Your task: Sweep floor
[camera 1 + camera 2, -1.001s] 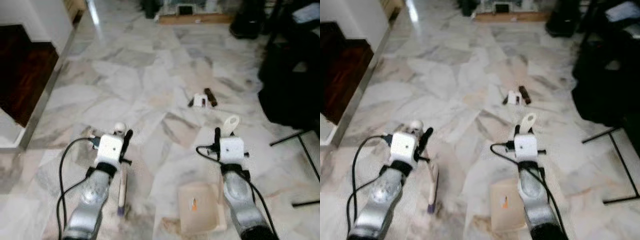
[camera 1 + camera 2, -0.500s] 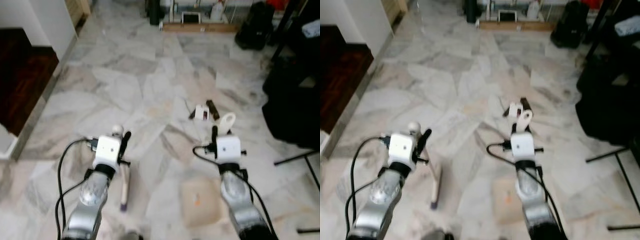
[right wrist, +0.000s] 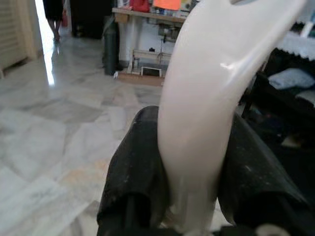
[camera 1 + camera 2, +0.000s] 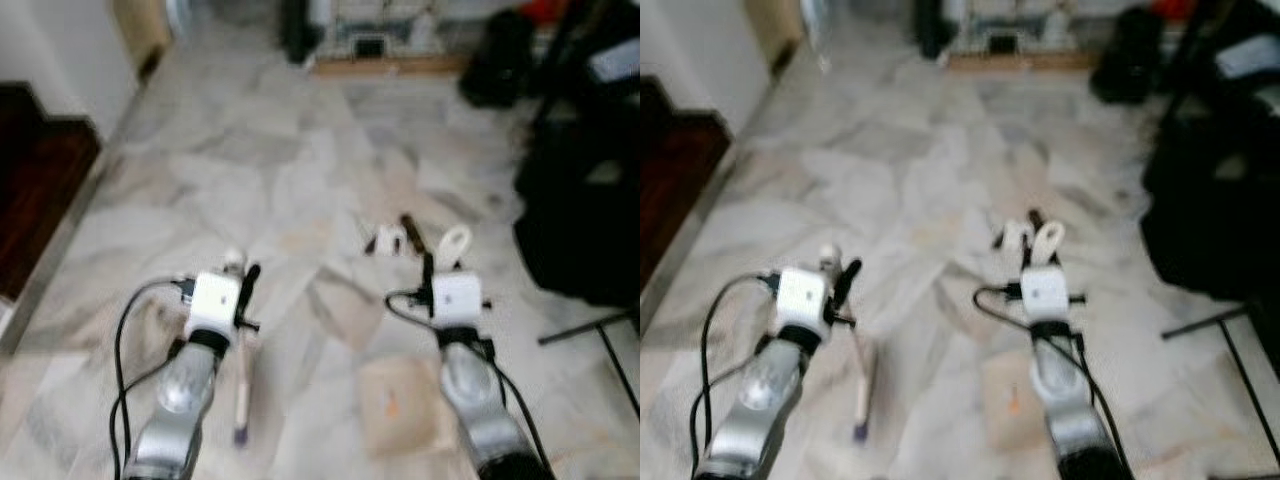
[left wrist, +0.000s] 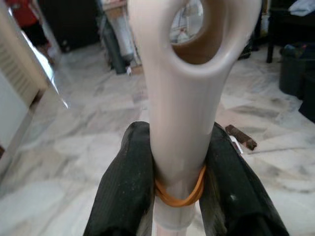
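My left gripper point(image 4: 246, 286) is shut on the cream handle of a small brush point(image 4: 241, 388), which hangs down toward the marble floor. In the left wrist view both black fingers point(image 5: 129, 187) clamp that handle point(image 5: 189, 88) just above an orange rubber band. My right gripper point(image 4: 430, 272) is shut on the cream handle point(image 3: 211, 103) of a beige dustpan point(image 4: 400, 408), whose pan sits low beside the right arm. Small litter point(image 4: 392, 238), white bits and a brown strip, lies on the floor just ahead of the right gripper.
A dark wooden step point(image 4: 40, 190) with a metal edge runs along the left. Black furniture and bags point(image 4: 585, 180) fill the right, with thin metal stand legs point(image 4: 590, 330) on the floor. A low wooden shelf point(image 4: 385, 62) stands at the far end.
The whole view has shifted and blurred as the camera moves. The litter now lies closer to the right gripper. Both grips are unchanged.
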You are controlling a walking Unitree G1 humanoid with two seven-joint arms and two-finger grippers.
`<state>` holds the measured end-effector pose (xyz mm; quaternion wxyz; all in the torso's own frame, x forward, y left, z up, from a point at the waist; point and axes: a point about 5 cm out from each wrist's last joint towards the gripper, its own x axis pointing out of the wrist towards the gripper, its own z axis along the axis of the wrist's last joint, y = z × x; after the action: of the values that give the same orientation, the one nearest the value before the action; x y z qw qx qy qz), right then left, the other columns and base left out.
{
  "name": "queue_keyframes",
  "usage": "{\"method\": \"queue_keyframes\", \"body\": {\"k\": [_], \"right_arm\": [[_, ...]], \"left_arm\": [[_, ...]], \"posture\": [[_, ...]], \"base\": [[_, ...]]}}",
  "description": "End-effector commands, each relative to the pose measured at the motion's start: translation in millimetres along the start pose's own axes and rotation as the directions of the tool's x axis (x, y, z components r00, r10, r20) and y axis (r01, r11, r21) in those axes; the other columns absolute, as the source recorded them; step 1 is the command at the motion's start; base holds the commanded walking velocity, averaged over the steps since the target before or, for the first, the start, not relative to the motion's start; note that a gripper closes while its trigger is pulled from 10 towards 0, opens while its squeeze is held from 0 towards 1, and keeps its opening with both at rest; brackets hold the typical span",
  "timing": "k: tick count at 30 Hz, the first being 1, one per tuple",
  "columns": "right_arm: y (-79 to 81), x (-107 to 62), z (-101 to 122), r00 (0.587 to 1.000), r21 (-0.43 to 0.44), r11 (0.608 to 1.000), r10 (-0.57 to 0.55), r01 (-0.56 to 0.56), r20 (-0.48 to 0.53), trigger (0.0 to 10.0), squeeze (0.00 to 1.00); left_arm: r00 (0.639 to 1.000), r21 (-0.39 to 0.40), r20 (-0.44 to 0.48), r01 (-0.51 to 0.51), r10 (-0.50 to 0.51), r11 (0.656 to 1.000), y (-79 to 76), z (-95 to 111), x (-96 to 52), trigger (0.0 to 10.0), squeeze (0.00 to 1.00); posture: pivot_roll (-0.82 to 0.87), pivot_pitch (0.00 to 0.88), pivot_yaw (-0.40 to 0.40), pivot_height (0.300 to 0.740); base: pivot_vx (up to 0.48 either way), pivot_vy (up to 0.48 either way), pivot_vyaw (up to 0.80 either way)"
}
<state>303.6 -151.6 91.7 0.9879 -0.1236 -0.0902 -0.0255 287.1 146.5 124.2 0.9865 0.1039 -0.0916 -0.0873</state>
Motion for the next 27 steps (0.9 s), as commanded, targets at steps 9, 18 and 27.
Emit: {"method": "queue_keyframes", "body": {"k": [9,18,27], "right_arm": [[-7.7,2.7,4.3,0.999,-0.017,1.0,-0.014,0.015,0.028,10.0,0.0],[-7.7,5.2,7.2,0.999,-0.015,1.0,-0.011,0.012,0.041,10.0,0.0],[-6.8,8.6,10.8,0.999,-0.007,1.0,-0.013,0.014,0.051,10.0,0.0]], "left_arm": [[0.999,0.01,0.038,0.012,-0.012,1.0,-2.9,4.5,1.7,10.0,0.0],[0.999,0.008,0.046,0.012,-0.013,1.0,-4.7,5.5,3.1,10.0,0.0],[0.999,0.016,0.047,-0.007,0.006,1.0,-0.2,6.4,1.9,10.0,0.0]], "posture": [[0.02,0.047,0.043,0.74],[0.02,0.046,0.041,0.74],[0.04,0.094,0.04,0.74]], "base": [[0.332,0.0,0.0],[0.33,0.0,0.0],[0.333,0.0,0.0]]}}
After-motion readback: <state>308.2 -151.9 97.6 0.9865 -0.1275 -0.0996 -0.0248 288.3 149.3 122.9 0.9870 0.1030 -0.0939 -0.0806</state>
